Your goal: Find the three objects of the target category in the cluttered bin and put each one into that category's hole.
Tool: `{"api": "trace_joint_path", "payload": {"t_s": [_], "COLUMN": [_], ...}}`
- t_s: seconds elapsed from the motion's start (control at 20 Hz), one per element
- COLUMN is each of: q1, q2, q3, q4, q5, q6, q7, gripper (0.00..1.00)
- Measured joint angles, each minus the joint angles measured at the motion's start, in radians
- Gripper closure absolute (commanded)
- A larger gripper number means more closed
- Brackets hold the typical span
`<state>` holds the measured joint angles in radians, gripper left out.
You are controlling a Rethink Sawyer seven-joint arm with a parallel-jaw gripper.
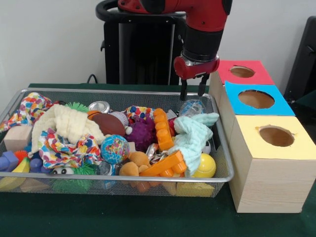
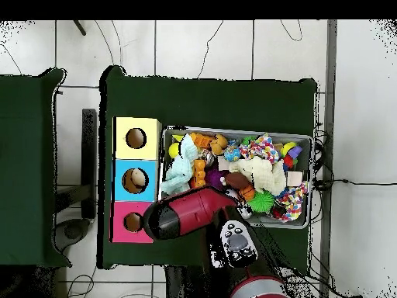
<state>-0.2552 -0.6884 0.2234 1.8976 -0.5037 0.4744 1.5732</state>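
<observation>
The wire bin (image 1: 224, 163) is the landmark. At its near wall lie a yellow ball (image 1: 206, 166) and an orange block (image 1: 163, 165) — behind them a pale green cloth (image 1: 193, 136). Over its far corner beside the boxes (image 1: 269, 163) hangs the gripper (image 1: 193, 92), fingers parted, empty.

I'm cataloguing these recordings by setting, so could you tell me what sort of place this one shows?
Most likely a robotics lab set up for sorting trials: a wire mesh bin of jumbled toys, three wooden boxes with colour-coded holes, and cables trailing across a tiled floor.
</observation>
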Motion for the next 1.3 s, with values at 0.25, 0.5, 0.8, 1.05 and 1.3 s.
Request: {"api": "trace_joint_path", "payload": {"t_s": [0.25, 0.5, 0.8, 1.05, 1.3], "q1": [0.006, 0.008, -0.009, -0.049, -0.07], "q2": [0.022, 0.044, 0.082, 0.129, 0.171], "q3": [-0.015, -0.025, -0.027, -0.027, -0.027], "q4": [0.0, 0.0, 0.0, 0.002, 0.001], "q5": [0.0, 0.0, 0.0, 0.001, 0.001], "q6": [0.0, -0.021, -0.103, -0.162, -0.181], "q7": [0.0, 0.0, 0.0, 0.0, 0.0], "gripper": [0.0, 0.0, 0.0, 0.0, 0.0]}}
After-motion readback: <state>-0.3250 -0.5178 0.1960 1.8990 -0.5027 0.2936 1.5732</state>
